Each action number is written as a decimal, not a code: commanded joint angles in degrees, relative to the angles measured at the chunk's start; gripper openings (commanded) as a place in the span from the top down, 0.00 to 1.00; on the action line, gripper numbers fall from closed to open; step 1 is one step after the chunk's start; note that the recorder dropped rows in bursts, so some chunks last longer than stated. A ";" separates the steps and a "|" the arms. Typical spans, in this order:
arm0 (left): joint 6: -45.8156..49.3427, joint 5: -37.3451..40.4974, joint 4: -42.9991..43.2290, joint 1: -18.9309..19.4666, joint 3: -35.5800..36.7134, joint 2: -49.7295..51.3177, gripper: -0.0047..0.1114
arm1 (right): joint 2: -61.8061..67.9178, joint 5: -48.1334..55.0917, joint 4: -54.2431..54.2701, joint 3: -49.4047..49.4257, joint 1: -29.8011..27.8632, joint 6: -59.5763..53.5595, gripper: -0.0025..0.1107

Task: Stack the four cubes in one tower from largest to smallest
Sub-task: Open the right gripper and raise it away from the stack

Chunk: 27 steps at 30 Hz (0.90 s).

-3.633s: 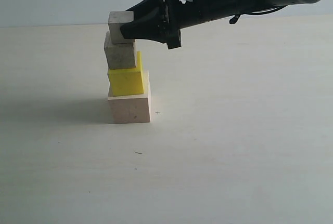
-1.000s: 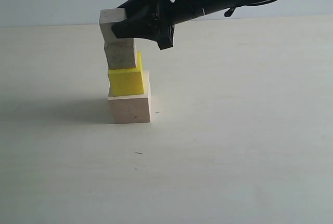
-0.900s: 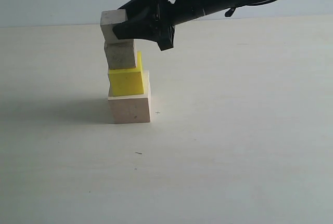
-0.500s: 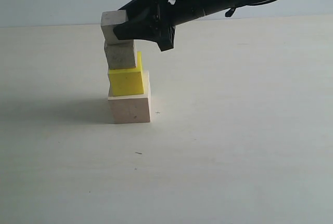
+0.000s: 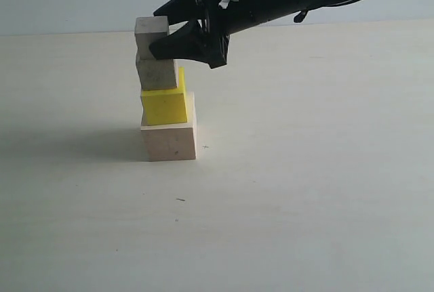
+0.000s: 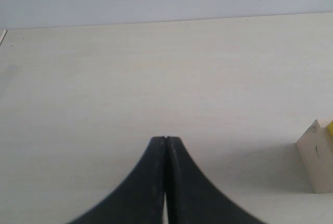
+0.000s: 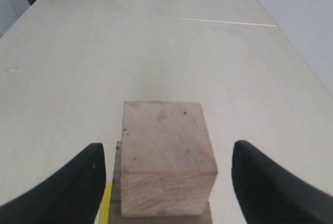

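"Right end effector (image 7: 167,148) has let go! Half a second back its fingers were pinched on the small cube (image 5: 150,32), which hung a touch tilted. Now they stand wide apart with daylight on both sides."

"And the cube sits level on the medium cube (image 5: 157,74), towards its left edge from the side camera. Below that come the yellow cube (image 5: 163,106) and the large cube (image 5: 169,141) on the bench (image 5: 305,170) — four high, biggest at the bottom."

"So that's the order they wanted?"

"By my reckoning the tower is built. What's left is backing those fingers out without a brush — the lower one is just beside the top two cubes."

"And the left end effector (image 6: 165,143)?"

"Fingers pressed together with nothing between them, off to the side well above the bench."
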 commanded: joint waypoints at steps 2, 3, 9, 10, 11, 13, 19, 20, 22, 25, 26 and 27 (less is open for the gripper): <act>0.10 -0.14 0.00 0.13 0.32 -0.32 0.96 | -0.37 -0.11 0.80 -0.48 -0.31 0.38 0.38; 0.10 -0.14 0.00 0.13 0.32 -0.32 0.96 | -0.37 -0.11 1.08 -0.48 -0.31 0.70 0.38; 0.10 -0.14 0.00 0.13 0.32 -0.32 0.96 | -1.57 1.76 0.93 -0.48 -0.31 4.92 0.38; 0.10 -0.14 0.00 0.13 0.32 -0.32 0.96 | -1.99 2.44 0.69 -0.48 -0.31 5.66 0.38; 0.10 -0.14 0.00 0.13 0.32 -0.32 0.96 | -2.43 2.89 0.71 -0.48 -0.31 5.83 0.38; 0.10 -0.14 0.00 0.13 0.32 -0.32 0.96 | -3.43 4.12 0.34 -0.48 -0.31 6.72 0.38; 0.10 -0.14 0.00 0.13 0.32 -0.32 0.96 | -8.35 5.12 0.34 -0.48 -0.31 10.89 0.38; 0.10 -0.14 0.00 0.13 0.32 -0.32 0.96 | -9.19 4.97 0.34 -0.48 -0.31 11.59 0.38; 0.10 -0.14 0.00 0.13 0.32 -0.32 0.96 | -11.29 3.23 0.34 -0.48 -0.31 15.89 0.41; 0.10 -0.14 0.00 0.13 0.32 -0.32 0.96 | -13.92 -2.38 0.03 -0.48 -0.31 24.10 0.61; 0.10 -0.14 0.00 0.13 0.32 -0.32 0.96 | -14.80 -4.42 -0.63 -0.48 -0.31 26.98 0.71; 0.10 -0.14 0.00 0.13 0.32 -0.32 0.96 | -15.54 -6.07 -1.40 -0.48 -0.31 28.98 0.78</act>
